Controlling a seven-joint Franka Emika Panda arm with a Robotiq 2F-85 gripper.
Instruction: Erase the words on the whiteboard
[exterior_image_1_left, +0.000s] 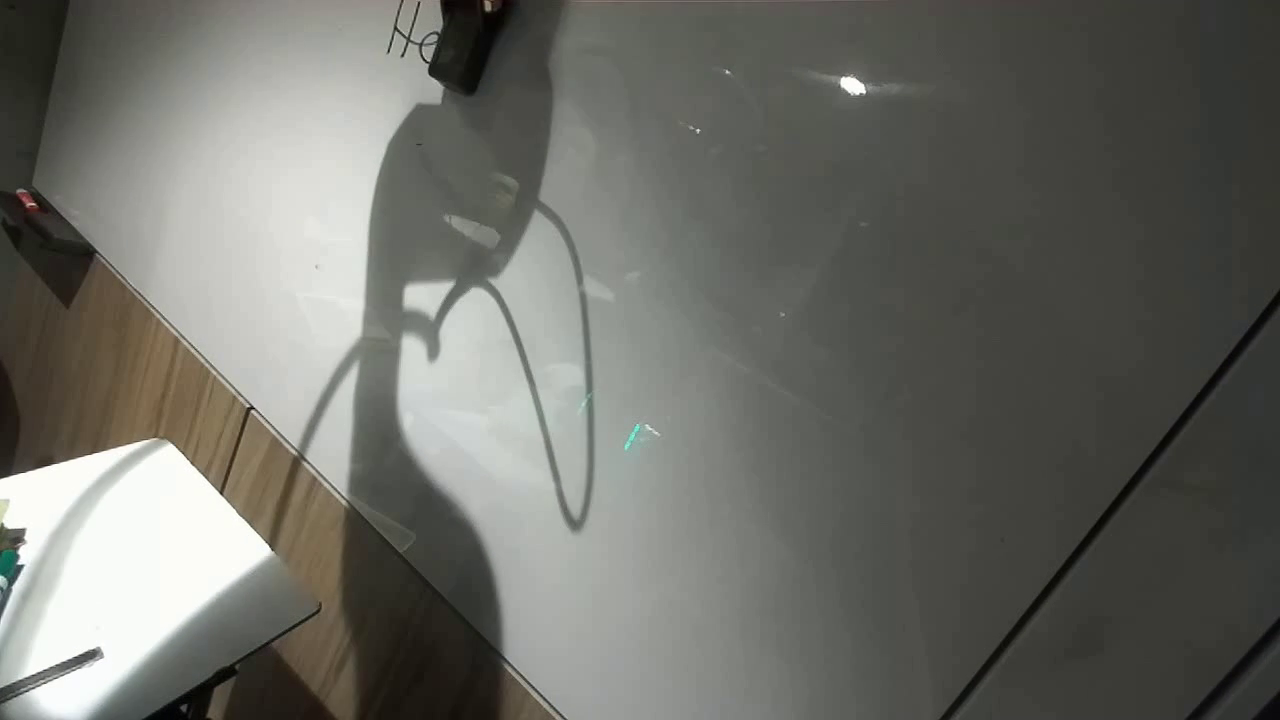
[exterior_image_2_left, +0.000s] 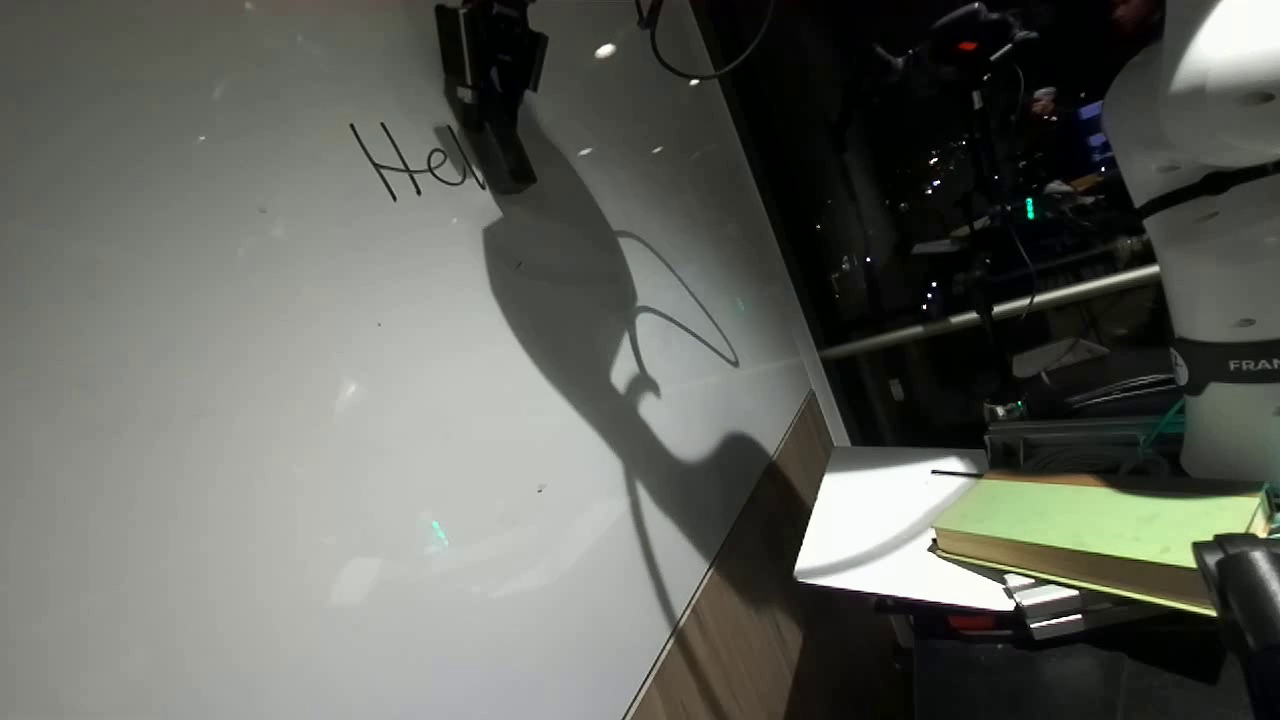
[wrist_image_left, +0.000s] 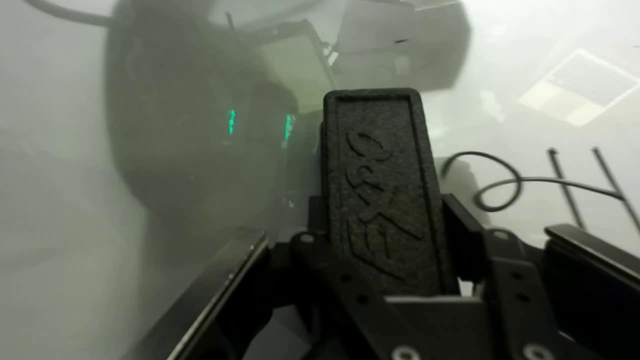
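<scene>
Jaws grip a black board eraser (wrist_image_left: 387, 195), free end far, long axis running near-to-far in the wrist view; handwritten letters (wrist_image_left: 545, 179) stand inverted at right.

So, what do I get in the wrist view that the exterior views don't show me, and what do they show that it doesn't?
Only the wrist view shows the lettering on the face of the black eraser, and only there is it clear that the gripper grips it from both sides.

Only the exterior views show the wood-look panel along the edge of the whiteboard and, in an exterior view, the robot's white arm.

All share the eraser, the start of the handwritten words, the whiteboard and a large shadow on it.
</scene>
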